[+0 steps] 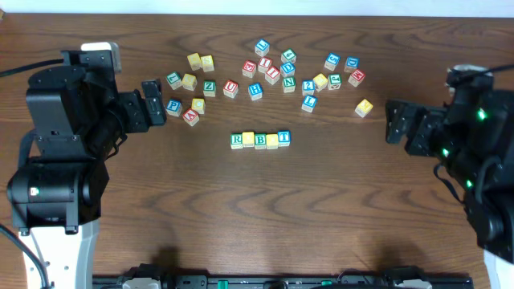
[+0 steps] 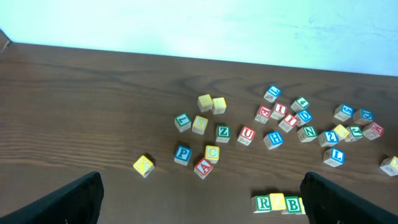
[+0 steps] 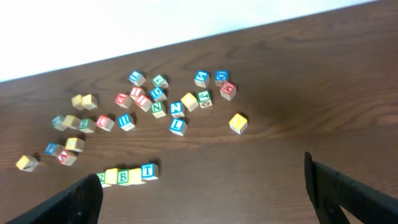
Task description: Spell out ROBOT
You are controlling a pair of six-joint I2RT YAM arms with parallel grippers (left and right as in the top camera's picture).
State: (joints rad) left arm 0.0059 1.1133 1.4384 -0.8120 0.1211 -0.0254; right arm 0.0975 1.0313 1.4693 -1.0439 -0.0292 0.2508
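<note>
Row of five letter blocks [image 1: 260, 140] sits mid-table [image 1: 241, 217], just near of the loose blocks [image 1: 265, 76]. L to R it reads R block [image 1: 237, 140], yellow block [image 1: 248, 140], B block [image 1: 260, 140], second yellow block [image 1: 272, 140], T block [image 1: 283, 138]. Letters on the two yellows are too small to read; if both are O, the word looks done. The blocks touch side to side and the T sits a hair far of the line.

Left gripper [image 1: 163, 103] is at the left end of the scatter, well apart from the row, fingers [image 2: 68, 199] spread w/ nothing between. Right gripper [image 1: 389, 120] is out at the right, fingers [image 3: 348, 193] likewise spread and empty, near the lone yellow block [image 1: 364, 107].

Handling, as a judgement: small cubes, prob. wood, so light, stiff and not fragile, though painted faces may be a bit slick. Take hold on two opposite flat faces, centred. For any block in the row only the near and far faces are free, since neighbours block the sides. A light nudge would shift the whole line.
</note>
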